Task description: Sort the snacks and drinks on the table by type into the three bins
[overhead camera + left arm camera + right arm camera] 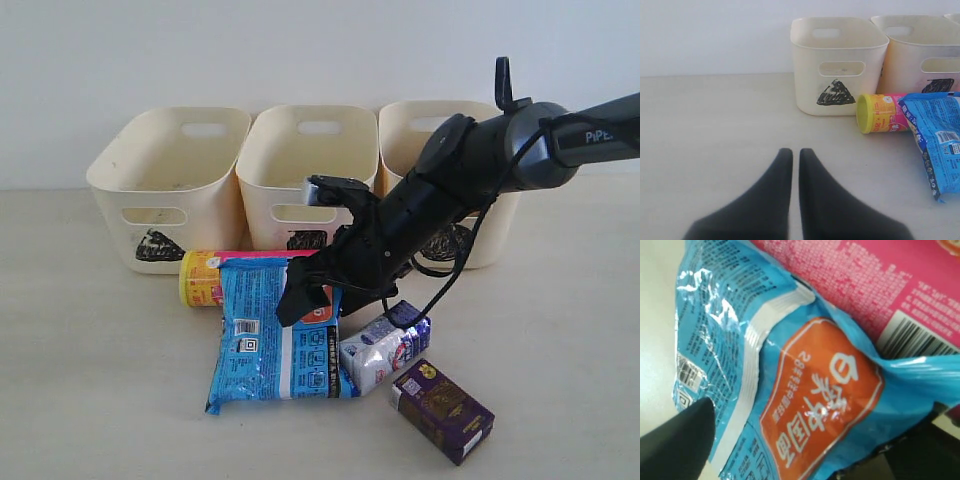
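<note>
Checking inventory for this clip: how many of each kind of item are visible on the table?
Cream plastic bins: 3
Pink chip canister with yellow lid: 1
Crinkly blue snack bag: 1
Small drink cartons, one white-and-blue, one dark purple: 2
Total: 7

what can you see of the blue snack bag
The blue snack bag is a glossy, crinkly plastic pouch with white print, barcodes, a pale seam strip and an orange panel bearing white characters. It looks sealed and lies on the table, its upper edge propped on the pink chip canister lying behind it. The white and blue carton meets its lower right corner. The right gripper is at its upper right part, fingers spread apart.
</note>
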Tool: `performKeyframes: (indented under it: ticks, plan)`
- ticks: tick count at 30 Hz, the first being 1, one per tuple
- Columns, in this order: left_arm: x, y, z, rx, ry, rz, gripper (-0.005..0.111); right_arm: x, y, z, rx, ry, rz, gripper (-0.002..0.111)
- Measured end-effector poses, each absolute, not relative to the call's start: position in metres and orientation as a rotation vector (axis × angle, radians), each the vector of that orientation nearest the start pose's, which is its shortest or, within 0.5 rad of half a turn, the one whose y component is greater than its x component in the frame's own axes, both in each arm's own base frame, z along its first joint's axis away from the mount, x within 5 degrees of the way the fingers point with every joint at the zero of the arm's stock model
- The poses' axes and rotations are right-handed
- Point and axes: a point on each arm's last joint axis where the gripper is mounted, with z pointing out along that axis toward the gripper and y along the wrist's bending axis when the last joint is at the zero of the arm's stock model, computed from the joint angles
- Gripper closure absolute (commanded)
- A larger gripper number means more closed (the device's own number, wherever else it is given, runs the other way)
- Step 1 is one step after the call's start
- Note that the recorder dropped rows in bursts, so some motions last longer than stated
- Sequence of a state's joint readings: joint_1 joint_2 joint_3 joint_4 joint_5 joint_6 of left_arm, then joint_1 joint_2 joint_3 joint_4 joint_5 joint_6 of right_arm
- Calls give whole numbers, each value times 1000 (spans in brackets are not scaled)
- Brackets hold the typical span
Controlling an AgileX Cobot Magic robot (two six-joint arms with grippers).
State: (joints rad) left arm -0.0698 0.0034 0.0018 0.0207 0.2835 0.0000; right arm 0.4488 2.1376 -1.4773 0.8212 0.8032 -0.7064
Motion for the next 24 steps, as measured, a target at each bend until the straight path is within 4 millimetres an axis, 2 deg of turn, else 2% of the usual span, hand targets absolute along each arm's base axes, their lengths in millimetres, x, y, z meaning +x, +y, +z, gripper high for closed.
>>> performKeyframes:
  ticks: [24]
  plan:
    - [55,-3,187,75,1771,-31,103,372,232,150,-910,2584,855,29]
